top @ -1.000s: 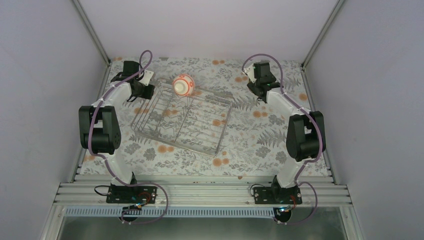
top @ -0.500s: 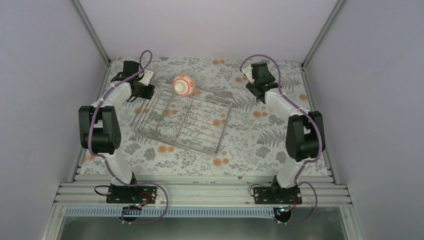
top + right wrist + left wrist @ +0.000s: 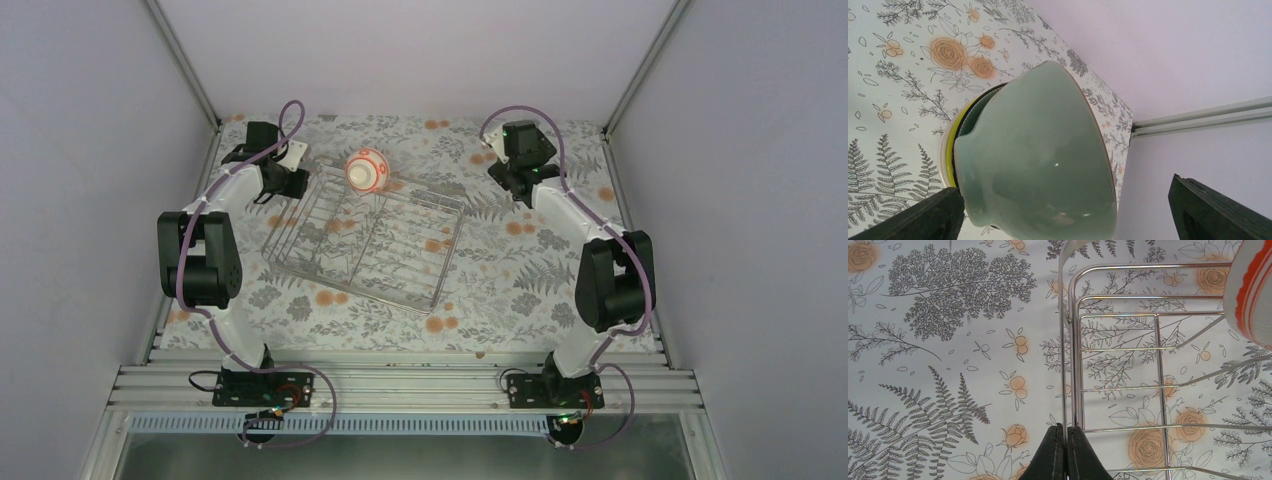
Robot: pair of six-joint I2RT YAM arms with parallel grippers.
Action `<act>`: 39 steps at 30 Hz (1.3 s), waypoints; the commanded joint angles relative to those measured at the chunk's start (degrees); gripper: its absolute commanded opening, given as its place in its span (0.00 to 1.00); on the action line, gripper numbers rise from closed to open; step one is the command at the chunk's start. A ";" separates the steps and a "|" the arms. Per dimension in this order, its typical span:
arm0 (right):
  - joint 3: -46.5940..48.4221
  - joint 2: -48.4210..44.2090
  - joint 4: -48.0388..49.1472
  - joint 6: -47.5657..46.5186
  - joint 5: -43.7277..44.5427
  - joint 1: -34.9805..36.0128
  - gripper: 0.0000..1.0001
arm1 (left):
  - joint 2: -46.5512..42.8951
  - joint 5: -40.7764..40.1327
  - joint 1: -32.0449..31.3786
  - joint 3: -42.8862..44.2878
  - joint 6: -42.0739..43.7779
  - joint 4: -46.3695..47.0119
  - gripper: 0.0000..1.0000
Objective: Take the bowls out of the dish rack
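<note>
The pale mint bowl (image 3: 1038, 155) stands foot-down inside the yellow-green bowl (image 3: 951, 155), of which only a strip of rim is shown. Its mouth is turned away from the flowered tabletop (image 3: 893, 100). It is bracketed by the right gripper (image 3: 1064, 187), whose fingers (image 3: 913, 220) are spread wide. One finger is close beside the foot and the other well apart from the rim; contact cannot be told.

The white bowl with orange-red bands (image 3: 365, 170) is found ahead and to the right of the left gripper (image 3: 1065, 432), at the far corner of the dish rack (image 3: 365, 245). An orange ring on it is turned up toward the overhead camera; whether that is foot or mouth cannot be told.

The rack's long axis is laid across the tabletop, stretching away to the right of the left gripper, with its right end nearer the arm bases. The left gripper is pressed together on the rack's upper rim wire, at the left short side. The stacked bowls are kept well apart from the rack, beyond its right end.
</note>
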 commanded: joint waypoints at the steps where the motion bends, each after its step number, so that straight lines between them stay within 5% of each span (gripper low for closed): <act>1: 2.15 -2.45 0.19 0.88 0.80 0.41 1.00 | -1.03 4.85 -0.25 1.09 0.92 -2.36 0.02; 5: 7.08 -2.93 -4.40 3.92 -2.15 -0.60 1.00 | -1.19 4.89 -0.23 1.07 1.02 -2.40 0.02; 15: 29.95 5.16 -30.41 9.09 -28.71 -10.34 0.98 | -1.03 7.00 -0.24 0.88 2.46 -3.26 0.02; 25: 48.27 18.23 -50.83 3.64 -51.89 -20.74 0.75 | -0.68 8.11 -0.27 0.85 2.97 -3.33 0.02; 39: 48.34 21.43 -58.89 -1.30 -61.95 -22.27 0.70 | 0.53 7.51 -0.25 0.83 2.61 -2.76 0.02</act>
